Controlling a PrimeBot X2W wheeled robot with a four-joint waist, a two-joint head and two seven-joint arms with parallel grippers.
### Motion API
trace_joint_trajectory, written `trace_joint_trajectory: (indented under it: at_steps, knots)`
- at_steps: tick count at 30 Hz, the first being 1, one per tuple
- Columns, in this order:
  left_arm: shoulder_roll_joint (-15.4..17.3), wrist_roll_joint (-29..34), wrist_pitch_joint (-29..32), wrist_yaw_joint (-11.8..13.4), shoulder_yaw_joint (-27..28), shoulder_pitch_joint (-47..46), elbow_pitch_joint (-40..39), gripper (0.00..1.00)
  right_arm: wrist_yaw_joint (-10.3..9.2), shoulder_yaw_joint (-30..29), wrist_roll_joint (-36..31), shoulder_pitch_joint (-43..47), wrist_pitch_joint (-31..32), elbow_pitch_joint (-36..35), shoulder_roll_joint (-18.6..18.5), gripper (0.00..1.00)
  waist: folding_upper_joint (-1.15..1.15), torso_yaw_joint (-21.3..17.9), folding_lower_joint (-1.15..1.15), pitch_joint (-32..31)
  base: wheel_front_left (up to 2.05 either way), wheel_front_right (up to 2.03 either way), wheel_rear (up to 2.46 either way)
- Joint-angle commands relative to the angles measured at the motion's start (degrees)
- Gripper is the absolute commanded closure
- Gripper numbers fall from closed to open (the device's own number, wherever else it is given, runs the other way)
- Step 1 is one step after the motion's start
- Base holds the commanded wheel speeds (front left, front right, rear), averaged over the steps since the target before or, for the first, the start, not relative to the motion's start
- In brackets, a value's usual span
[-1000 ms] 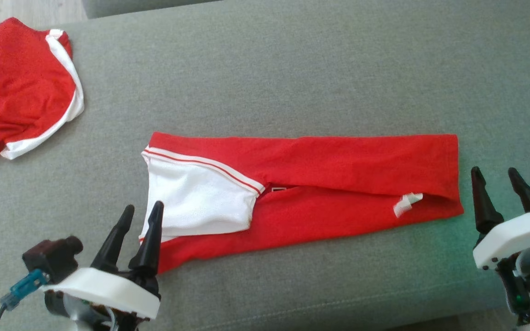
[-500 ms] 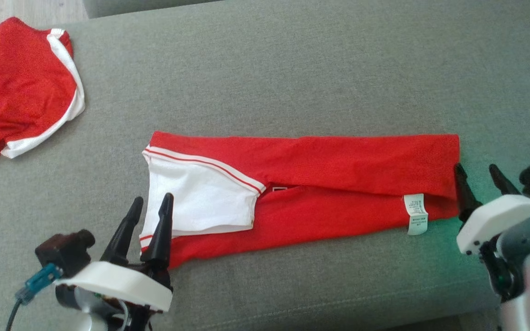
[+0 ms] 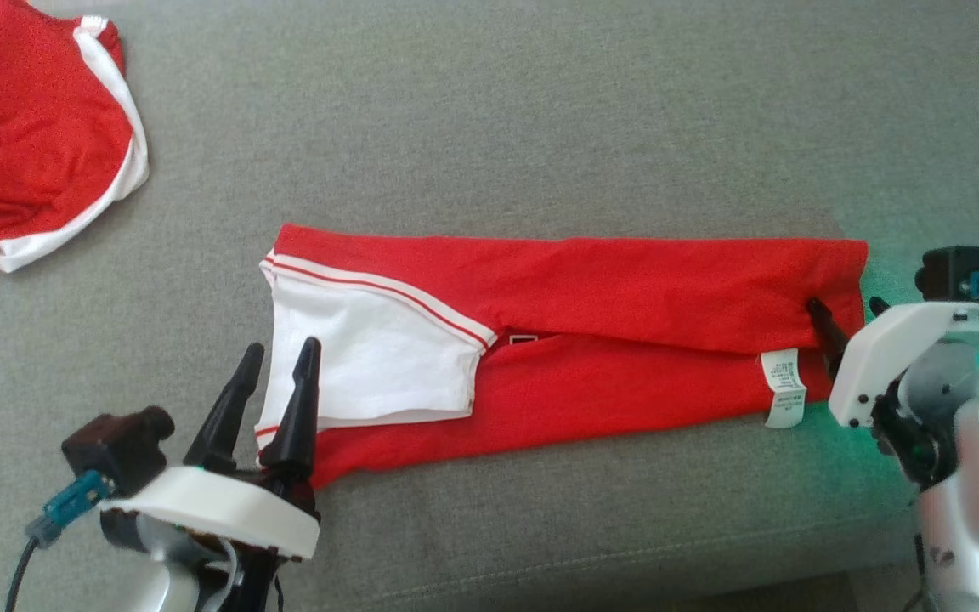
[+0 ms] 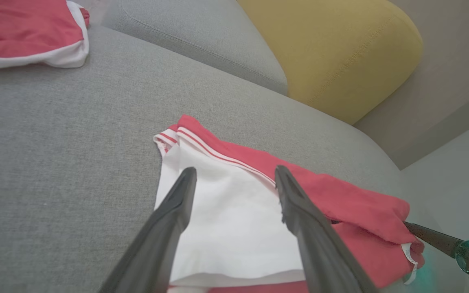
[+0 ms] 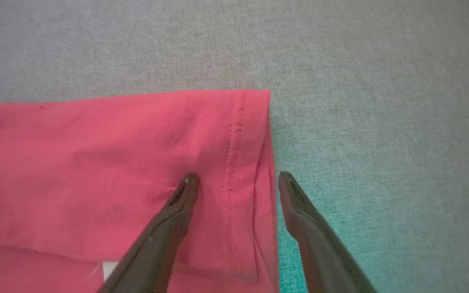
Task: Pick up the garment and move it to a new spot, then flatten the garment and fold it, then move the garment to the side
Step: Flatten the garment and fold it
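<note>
Head view looks down on a grey sofa seat [image 3: 540, 127] with a long red garment [image 3: 625, 289] lying across its middle, folded lengthwise. The garment has a white panel [image 3: 362, 357] edged with thin red stripes at its left end and a white care label [image 3: 783, 387] near its right end. A second red-and-white garment [image 3: 31, 144] lies well apart at the far left.

Left wrist view adds a yellow cushion [image 4: 332, 53] behind the seat. Right wrist view brings close the stitched hem [image 5: 238, 142] at the garment's right end.

The left gripper [image 3: 283, 346] sits low at the white panel's near left corner, fingers spread apart and holding nothing. The right gripper [image 3: 845, 303] tilts down at the right end with its fingers apart astride the hem's edge. One fingertip [image 5: 189, 181] is on the red fabric and the other is over bare sofa just beside it.
</note>
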Motion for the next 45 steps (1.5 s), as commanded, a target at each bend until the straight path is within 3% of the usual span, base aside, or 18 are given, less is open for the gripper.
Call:
trace_joint_trajectory:
  at_steps: [1,13,14,15,16,26,37,45]
  knots:
    - [0.7,0.7,-0.5,0.3,1.9,-2.6,-2.2,0.0,0.37,1.4,0.4,-2.2,0.8,-1.0,-1.4,0.0,0.0,0.2,0.0,0.6,0.0,0.0,0.0]
    - [1.5,0.9,-0.2,0.6,2.1,-3.3,-2.7,0.0,0.37,2.1,3.7,-5.6,3.5,3.4,-1.6,0.0,0.0,0.5,0.0,2.4,0.0,0.0,0.0]
    - [1.5,0.9,-0.2,0.6,2.1,-3.3,-2.8,0.0,0.37,2.1,4.0,-5.7,3.5,3.6,-1.6,0.18,0.0,0.4,0.0,2.4,0.0,0.0,0.0]
    - [1.6,0.9,-0.2,0.7,2.1,-3.3,-2.8,0.0,0.37,2.1,4.3,-5.9,3.3,3.7,-1.5,0.67,0.0,0.4,0.0,2.4,0.0,0.0,0.0]
    - [1.6,0.9,-0.2,0.7,2.1,-3.4,-2.8,0.0,0.37,2.0,4.7,-6.0,3.0,3.8,-1.4,1.0,0.0,0.3,0.0,2.4,0.0,0.0,0.0]
    - [1.5,0.6,-0.2,0.8,1.8,-3.3,-2.3,0.0,0.37,1.5,8.3,-5.6,-1.3,1.9,-2.6,1.0,0.0,-0.5,0.0,0.9,0.0,0.0,0.0]
    - [1.1,0.7,-0.5,0.5,0.8,-3.4,-2.2,0.0,0.37,-1.7,11.1,-0.8,-1.3,-8.3,-6.0,1.0,0.0,-2.0,0.0,-1.7,0.0,0.0,0.0]
    - [1.6,1.2,-0.6,0.3,0.6,-4.7,-1.7,0.0,0.37,4.1,16.5,3.3,1.4,-16.8,-2.8,1.0,0.0,-2.9,0.0,-3.4,0.0,0.0,0.0]
